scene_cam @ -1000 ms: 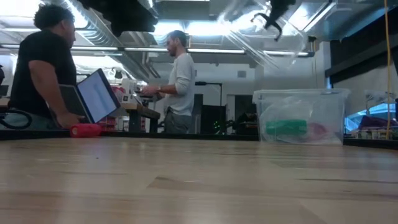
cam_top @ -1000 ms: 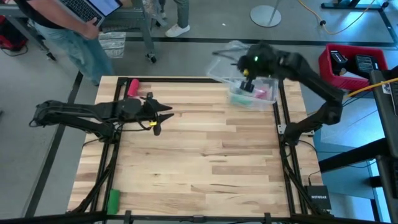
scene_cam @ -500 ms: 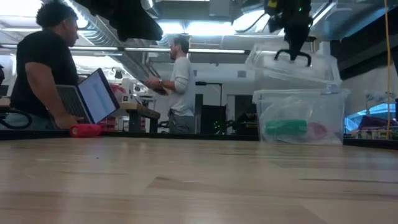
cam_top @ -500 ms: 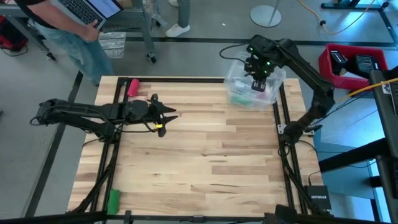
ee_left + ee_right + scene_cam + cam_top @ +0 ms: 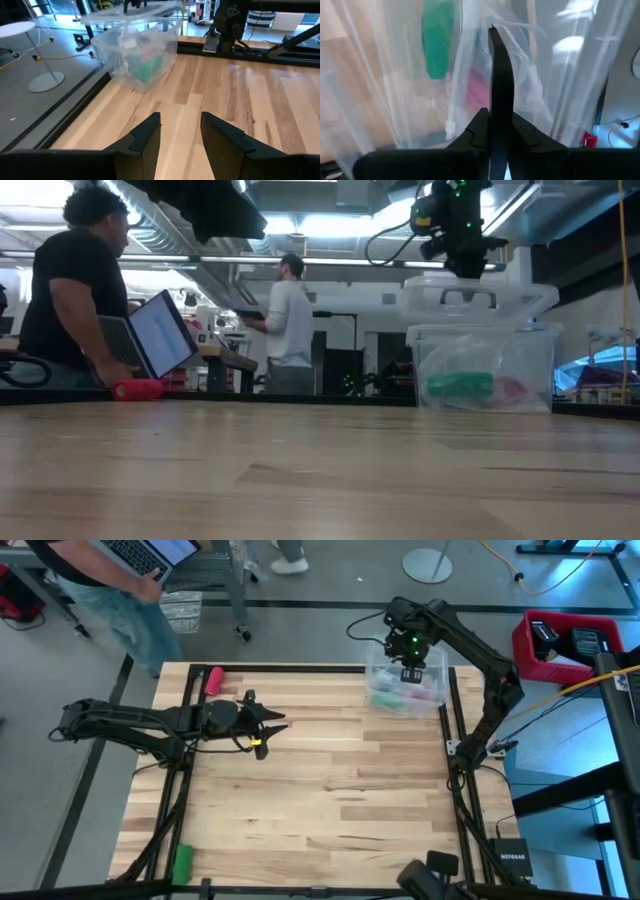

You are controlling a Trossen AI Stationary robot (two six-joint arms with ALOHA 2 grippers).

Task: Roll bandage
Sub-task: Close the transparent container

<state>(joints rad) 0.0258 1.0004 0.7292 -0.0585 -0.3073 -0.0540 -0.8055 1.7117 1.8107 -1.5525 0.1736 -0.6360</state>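
A pale wood table bears one clear bin holding a teal bandage and a pink item; two people stand beyond the bin. Above it, the right gripper pinches the lid; left gripper gapes.

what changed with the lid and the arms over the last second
The right hand, shut on the clear lid, swung it from high and tilted down over the clear bin, where it now sits level just above the rim. The left hand, open and empty, edged slightly toward the right. The teal bandage in the bin, the pink-red roll and the small green roll stayed put.
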